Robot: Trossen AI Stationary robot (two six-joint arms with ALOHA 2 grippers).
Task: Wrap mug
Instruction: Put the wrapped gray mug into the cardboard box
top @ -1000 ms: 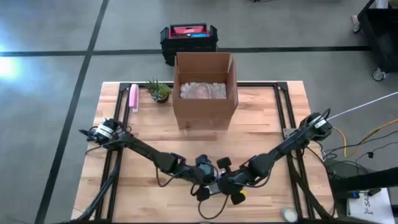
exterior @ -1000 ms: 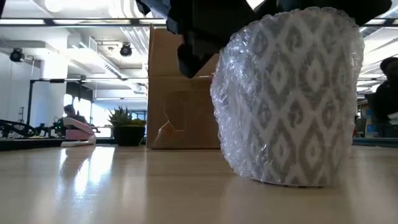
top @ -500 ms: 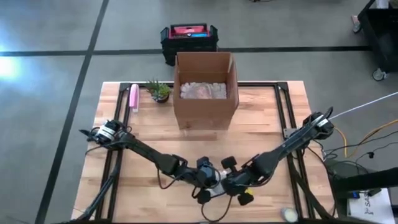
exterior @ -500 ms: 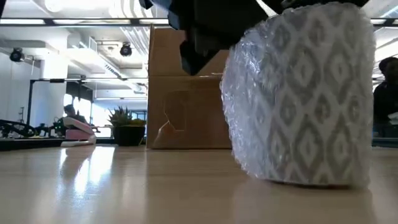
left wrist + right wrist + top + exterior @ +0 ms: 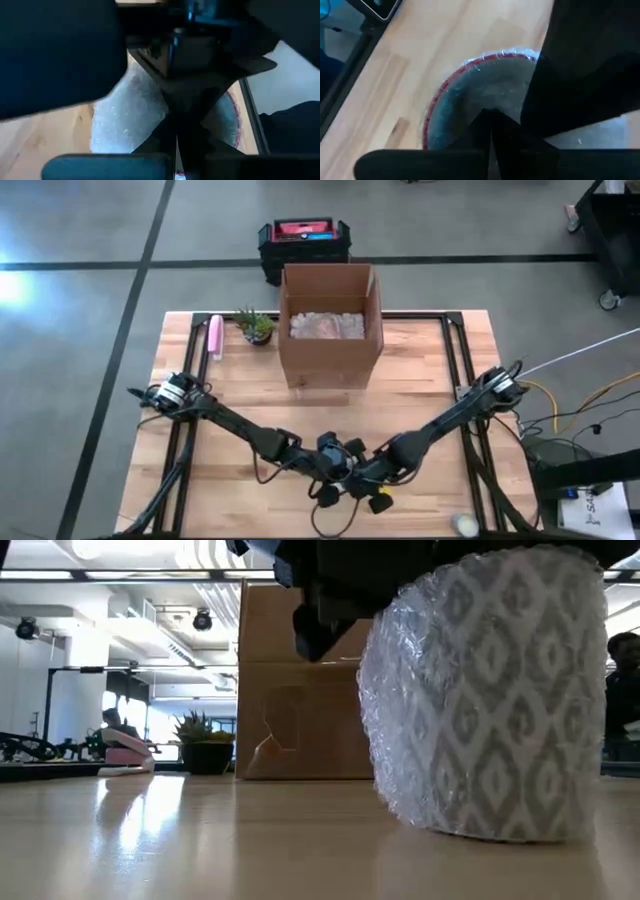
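While both hands' grip stays unclear, mug hides box; plant beside.

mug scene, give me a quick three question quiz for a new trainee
1. True or false: the mug is covered in bubble wrap.
2. Where is the cardboard box? A) at the table's far side, behind the mug B) on the floor C) in a claw
3. Fill in: beside the box stands a small potted ____.

Key: 1 true; 2 A; 3 plant. Both the left claw and the right claw meet over the mug at the table's near edge.
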